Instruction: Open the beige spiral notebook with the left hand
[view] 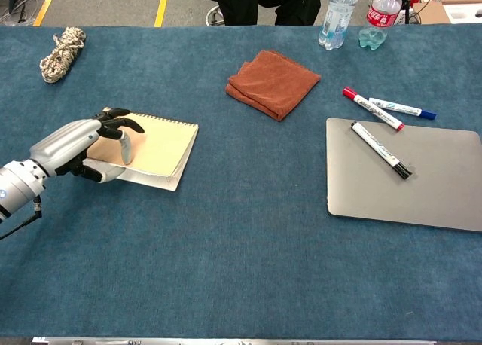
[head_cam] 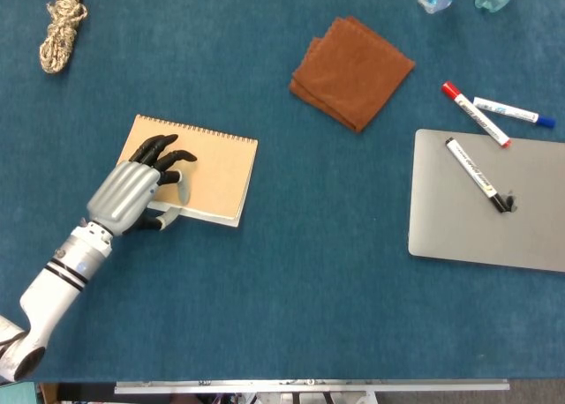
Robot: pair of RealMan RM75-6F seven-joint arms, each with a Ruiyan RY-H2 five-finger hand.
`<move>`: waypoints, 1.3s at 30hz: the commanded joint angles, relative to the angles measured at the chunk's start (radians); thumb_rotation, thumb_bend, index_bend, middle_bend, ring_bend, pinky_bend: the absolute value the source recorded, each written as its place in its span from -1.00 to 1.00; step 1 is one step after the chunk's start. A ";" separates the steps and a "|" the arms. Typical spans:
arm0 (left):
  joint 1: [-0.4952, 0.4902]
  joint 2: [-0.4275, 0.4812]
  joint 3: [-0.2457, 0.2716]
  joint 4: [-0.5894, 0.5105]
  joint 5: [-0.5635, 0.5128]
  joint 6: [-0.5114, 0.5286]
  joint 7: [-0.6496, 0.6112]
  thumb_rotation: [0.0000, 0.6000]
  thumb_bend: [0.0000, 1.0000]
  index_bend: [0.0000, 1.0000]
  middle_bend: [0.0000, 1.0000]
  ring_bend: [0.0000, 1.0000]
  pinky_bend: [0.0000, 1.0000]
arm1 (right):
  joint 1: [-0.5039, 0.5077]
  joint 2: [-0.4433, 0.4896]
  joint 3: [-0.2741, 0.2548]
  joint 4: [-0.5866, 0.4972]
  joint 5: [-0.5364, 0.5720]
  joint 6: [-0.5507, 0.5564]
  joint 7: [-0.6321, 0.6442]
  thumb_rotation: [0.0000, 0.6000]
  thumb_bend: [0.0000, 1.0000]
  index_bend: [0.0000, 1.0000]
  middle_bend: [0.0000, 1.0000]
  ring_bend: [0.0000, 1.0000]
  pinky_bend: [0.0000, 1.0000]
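Note:
The beige spiral notebook (head_cam: 216, 170) lies left of the table's middle, with its wire spiral along the far edge. My left hand (head_cam: 132, 192) is on its near left part. The dark fingers (head_cam: 169, 160) lie on top of the cover and the thumb sits at the near edge beneath it. In the chest view the cover (view: 162, 141) stands slightly raised beside the left hand (view: 75, 145), with white pages showing under it. My right hand shows in neither view.
A folded brown cloth (head_cam: 351, 71) lies at the back centre, a coiled rope (head_cam: 62, 25) at the back left. A closed grey laptop (head_cam: 490, 201) on the right carries a marker (head_cam: 477, 175), with two more markers (head_cam: 475, 113) behind it. Two bottles (view: 337, 13) stand at the far edge.

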 commanded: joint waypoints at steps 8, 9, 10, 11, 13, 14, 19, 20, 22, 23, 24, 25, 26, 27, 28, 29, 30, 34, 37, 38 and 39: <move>-0.004 -0.014 -0.013 0.000 -0.006 0.010 0.030 1.00 -0.06 0.00 -0.57 -0.98 -1.00 | -0.002 -0.001 0.002 0.009 -0.001 0.005 0.007 1.00 -0.70 -0.72 -0.60 -0.80 -0.64; -0.004 -0.015 -0.015 0.000 -0.008 0.010 0.033 1.00 -0.02 0.01 -0.57 -0.98 -1.00 | -0.002 -0.001 0.002 0.009 -0.002 0.006 0.008 1.00 -0.70 -0.72 -0.60 -0.80 -0.64; -0.004 -0.018 -0.020 -0.002 -0.012 0.013 0.037 1.00 0.03 0.02 -0.57 -0.98 -1.00 | -0.003 0.000 0.003 0.010 -0.002 0.008 0.009 1.00 -0.70 -0.72 -0.60 -0.80 -0.64; -0.004 -0.021 -0.023 -0.003 -0.014 0.015 0.040 1.00 0.06 0.05 -0.57 -0.98 -1.00 | -0.003 0.000 0.003 0.010 -0.003 0.008 0.010 1.00 -0.70 -0.72 -0.60 -0.80 -0.64; -0.004 -0.023 -0.028 -0.006 -0.018 0.017 0.045 1.00 0.09 0.09 -0.57 -0.98 -1.00 | -0.004 -0.001 0.003 0.012 -0.004 0.011 0.013 1.00 -0.70 -0.72 -0.60 -0.80 -0.64; -0.005 -0.024 -0.030 -0.008 -0.020 0.017 0.049 1.00 0.10 0.12 -0.57 -0.98 -1.00 | -0.004 -0.001 0.003 0.014 -0.005 0.012 0.016 1.00 -0.70 -0.72 -0.60 -0.80 -0.65; -0.009 -0.017 -0.036 -0.023 -0.024 0.015 0.046 1.00 0.10 0.18 -0.58 -0.98 -1.00 | -0.007 -0.003 0.003 0.020 -0.005 0.017 0.023 1.00 -0.70 -0.72 -0.61 -0.80 -0.64; -0.009 -0.010 -0.035 -0.029 -0.024 0.016 0.041 1.00 0.10 0.20 -0.58 -0.98 -1.00 | -0.008 -0.003 0.003 0.021 -0.006 0.018 0.025 1.00 -0.70 -0.72 -0.61 -0.80 -0.64; -0.008 0.005 -0.033 -0.039 -0.024 0.018 0.031 1.00 0.10 0.21 -0.58 -0.98 -1.00 | -0.008 -0.004 0.003 0.023 -0.008 0.020 0.028 1.00 -0.70 -0.72 -0.61 -0.80 -0.64; -0.006 0.012 -0.033 -0.043 -0.024 0.020 0.025 1.00 0.10 0.22 -0.58 -0.98 -1.00 | -0.008 -0.004 0.002 0.024 -0.009 0.021 0.029 1.00 -0.70 -0.72 -0.61 -0.80 -0.65; -0.004 0.018 -0.031 -0.048 -0.025 0.022 0.019 1.00 0.10 0.23 -0.58 -0.98 -1.00 | -0.008 -0.005 0.002 0.025 -0.010 0.021 0.030 1.00 -0.70 -0.72 -0.61 -0.80 -0.65; -0.003 0.025 -0.030 -0.053 -0.025 0.024 0.011 1.00 0.10 0.23 -0.58 -0.98 -1.00 | -0.007 -0.005 0.002 0.026 -0.011 0.021 0.030 1.00 -0.70 -0.72 -0.61 -0.80 -0.65; -0.001 0.035 -0.026 -0.059 -0.025 0.024 0.000 1.00 0.10 0.24 -0.58 -0.98 -1.00 | -0.007 -0.006 0.002 0.026 -0.012 0.021 0.030 1.00 -0.70 -0.72 -0.61 -0.80 -0.64; 0.000 0.044 -0.024 -0.065 -0.024 0.024 -0.005 1.00 0.10 0.25 -0.58 -0.98 -1.00 | -0.007 -0.006 0.002 0.026 -0.012 0.020 0.030 1.00 -0.70 -0.72 -0.61 -0.80 -0.64; 0.001 0.054 -0.020 -0.068 -0.024 0.022 -0.011 1.00 0.10 0.26 -0.57 -0.98 -1.00 | -0.006 -0.006 0.002 0.026 -0.012 0.020 0.030 1.00 -0.70 -0.72 -0.61 -0.80 -0.64; 0.003 0.069 -0.016 -0.073 -0.023 0.022 -0.018 1.00 0.10 0.26 -0.57 -0.98 -1.00 | -0.006 -0.006 0.002 0.025 -0.014 0.020 0.030 1.00 -0.70 -0.72 -0.61 -0.80 -0.64; 0.005 0.081 -0.012 -0.078 -0.021 0.025 -0.025 1.00 0.10 0.26 -0.57 -0.98 -1.00 | -0.005 -0.006 0.002 0.023 -0.015 0.020 0.029 1.00 -0.70 -0.72 -0.62 -0.80 -0.64; 0.012 0.145 -0.004 -0.098 -0.025 0.027 -0.073 1.00 0.10 0.27 -0.57 -0.98 -1.00 | -0.001 -0.008 0.003 0.019 -0.021 0.018 0.023 1.00 -0.70 -0.72 -0.62 -0.80 -0.64; 0.018 0.201 0.001 -0.105 -0.025 0.034 -0.101 1.00 0.10 0.28 -0.56 -0.98 -1.00 | 0.003 -0.011 0.002 0.013 -0.027 0.015 0.016 1.00 -0.70 -0.72 -0.62 -0.80 -0.64; 0.019 0.217 0.004 -0.107 -0.023 0.034 -0.110 1.00 0.10 0.28 -0.56 -0.98 -1.00 | 0.004 -0.011 0.002 0.011 -0.028 0.014 0.014 1.00 -0.70 -0.72 -0.62 -0.80 -0.64; 0.019 0.234 0.006 -0.109 -0.022 0.035 -0.118 1.00 0.10 0.29 -0.56 -0.98 -1.00 | 0.006 -0.011 0.002 0.009 -0.030 0.014 0.012 1.00 -0.70 -0.72 -0.62 -0.80 -0.64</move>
